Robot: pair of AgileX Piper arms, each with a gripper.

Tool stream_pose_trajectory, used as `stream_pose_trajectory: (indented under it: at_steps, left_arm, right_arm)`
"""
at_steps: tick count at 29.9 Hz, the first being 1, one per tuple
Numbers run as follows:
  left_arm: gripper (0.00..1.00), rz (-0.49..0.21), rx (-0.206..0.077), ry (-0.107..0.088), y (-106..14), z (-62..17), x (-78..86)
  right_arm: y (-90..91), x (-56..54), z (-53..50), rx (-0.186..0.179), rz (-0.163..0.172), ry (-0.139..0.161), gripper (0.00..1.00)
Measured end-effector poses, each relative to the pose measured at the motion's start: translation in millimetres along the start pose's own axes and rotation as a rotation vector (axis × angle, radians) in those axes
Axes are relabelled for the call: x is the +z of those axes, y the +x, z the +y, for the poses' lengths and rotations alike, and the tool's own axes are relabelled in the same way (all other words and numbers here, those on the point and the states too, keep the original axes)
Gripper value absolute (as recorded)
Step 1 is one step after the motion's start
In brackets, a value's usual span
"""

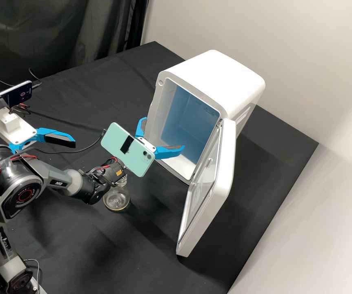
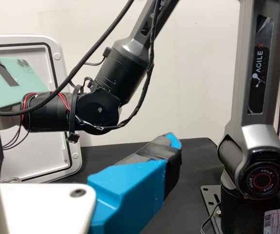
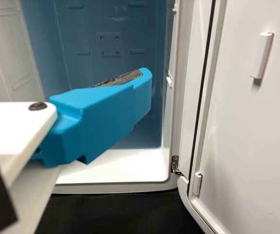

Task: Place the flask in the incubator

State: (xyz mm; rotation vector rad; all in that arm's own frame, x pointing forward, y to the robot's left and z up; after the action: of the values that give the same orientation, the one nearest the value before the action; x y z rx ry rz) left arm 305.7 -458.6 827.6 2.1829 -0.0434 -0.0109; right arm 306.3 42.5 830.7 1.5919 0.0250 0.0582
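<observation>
Right end effector point(image 1: 158, 139) at the open front of a white incubator point(image 1: 225, 81), released, two blue fingers point(image 3: 105, 112) spread wide, grasping nothing. Seen from the right wrist, one finger set against the pale blue chamber inside. Mounted on the wrist behind it, a mint green phone point(image 1: 129, 149). Incubator door point(image 1: 208, 192) swung fully open, standing to the right of the opening in the high view. Clear glass flask point(image 1: 116, 199) upright on the black desk point(image 1: 102, 253), outside the incubator, near its open front, partly hidden by the right arm's wrist, touched by neither end effector. Left end effector point(image 1: 51, 136) well apart toward the left of the desk, likewise released, fingers parted, holding nothing. Behind it, a second, dark phone point(image 1: 21, 93) near the desk's left edge.
</observation>
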Motion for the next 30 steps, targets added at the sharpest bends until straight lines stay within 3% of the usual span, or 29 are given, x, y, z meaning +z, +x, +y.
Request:
stream_pose_trajectory:
  at_steps: [20,30]
  left_arm:
    - [1.0,0.0,-0.001,0.0,0.1,-0.4,-0.1]
    - [1.0,0.003,-0.019,0.0,1.7,-5.8,-1.1]
  right_arm:
    - [0.0,0.0,0.0,0.0,0.0,0.0,1.0]
    - [0.0,0.0,0.0,0.0,0.0,-0.002,1.0]
